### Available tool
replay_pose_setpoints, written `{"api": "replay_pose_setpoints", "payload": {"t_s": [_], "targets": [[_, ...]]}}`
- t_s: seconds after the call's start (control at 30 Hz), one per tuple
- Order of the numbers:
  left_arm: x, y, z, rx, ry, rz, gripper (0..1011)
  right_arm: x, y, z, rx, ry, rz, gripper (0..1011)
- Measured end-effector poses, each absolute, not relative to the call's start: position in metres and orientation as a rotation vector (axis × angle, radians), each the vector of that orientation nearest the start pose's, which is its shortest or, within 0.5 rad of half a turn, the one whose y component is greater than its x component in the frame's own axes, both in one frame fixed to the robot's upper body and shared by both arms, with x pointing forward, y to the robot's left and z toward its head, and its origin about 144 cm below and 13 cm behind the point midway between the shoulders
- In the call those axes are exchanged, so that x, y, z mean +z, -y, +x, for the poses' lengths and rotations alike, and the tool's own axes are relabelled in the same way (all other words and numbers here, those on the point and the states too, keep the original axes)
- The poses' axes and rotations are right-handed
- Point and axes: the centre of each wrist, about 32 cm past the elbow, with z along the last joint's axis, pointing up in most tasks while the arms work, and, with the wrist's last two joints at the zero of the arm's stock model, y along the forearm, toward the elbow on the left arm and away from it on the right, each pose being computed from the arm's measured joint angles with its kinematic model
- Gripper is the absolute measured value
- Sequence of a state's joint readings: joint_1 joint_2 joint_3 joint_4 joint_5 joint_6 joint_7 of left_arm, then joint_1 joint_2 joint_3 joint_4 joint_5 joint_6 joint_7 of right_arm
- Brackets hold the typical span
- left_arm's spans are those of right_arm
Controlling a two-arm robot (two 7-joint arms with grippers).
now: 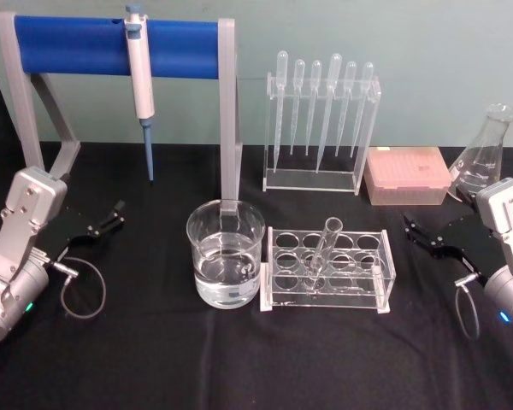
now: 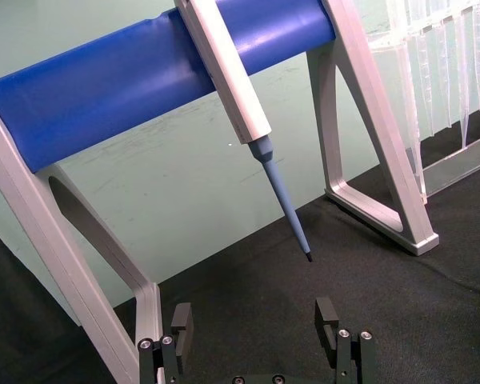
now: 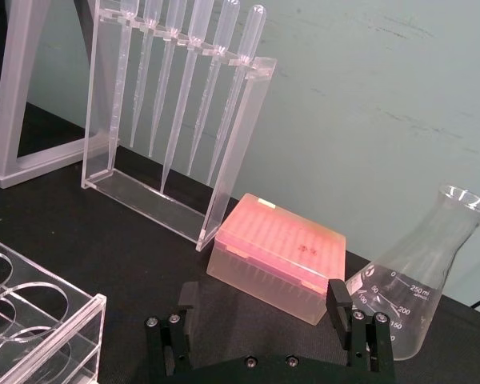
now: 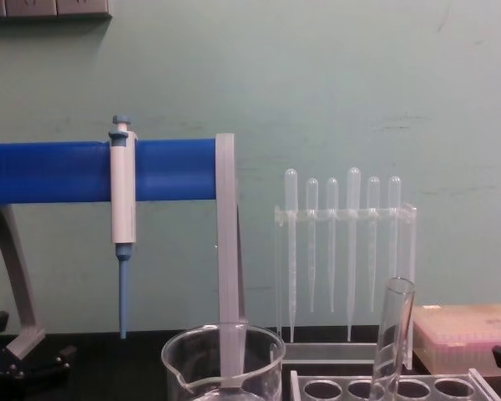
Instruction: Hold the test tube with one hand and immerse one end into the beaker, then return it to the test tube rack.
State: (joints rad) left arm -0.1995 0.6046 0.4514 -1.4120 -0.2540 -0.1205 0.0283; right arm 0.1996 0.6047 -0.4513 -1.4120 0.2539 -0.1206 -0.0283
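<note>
The left gripper (image 1: 111,219) hovers low over the black-covered table (image 1: 239,359) at the far left, its two black fingers (image 2: 182,318) spread wide and holding nothing. It points toward the grey stand with a blue bar (image 1: 77,44) from which a white-and-blue pipettor (image 1: 139,81) hangs tip down.

At the centre, the beaker (image 1: 226,254), a wide clear glass cylinder with a pouring lip, holds clear liquid to roughly a third of its height. Its wall sits just beside the left end of the clear acrylic test tube rack (image 1: 372,273).

The test tube (image 1: 323,248) stands in that rack in the second column of holes from the left. It is a long clear glass tube, open rim up and rounded end down among the lower plates, and it leans so that its rim tips toward 1 o'clock. It looks empty. No gripper touches it. It lies well apart from both, at about 3 o'clock from the left gripper and 9 o'clock from the right.

Behind the rack, at 12 o'clock, six bulb-topped plastic pipettes (image 1: 321,102) hang in a clear holder, with a pink tip box (image 1: 408,175) and an Erlenmeyer flask (image 1: 483,158) to the right.

The right gripper (image 1: 421,232) hovers low at the far right, aimed toward the tip box, its jaws likewise released and empty.
</note>
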Motion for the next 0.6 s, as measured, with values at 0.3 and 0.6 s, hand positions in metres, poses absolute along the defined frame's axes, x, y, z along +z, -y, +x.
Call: {"api": "replay_pose_setpoints", "payload": {"t_s": [0.3,0.6], "targets": [[1.1398,-0.3097,0.4886,1.248,0.285,0.304,1000,1.1398,0.3097,0.4886,-1.248,0.285,-0.304,1004],[1.1398,-0.3097,0.4886,1.248,0.285,0.304,1000,1.1398,0.3097,0.4886,-1.248,0.285,-0.304,1004]]}}
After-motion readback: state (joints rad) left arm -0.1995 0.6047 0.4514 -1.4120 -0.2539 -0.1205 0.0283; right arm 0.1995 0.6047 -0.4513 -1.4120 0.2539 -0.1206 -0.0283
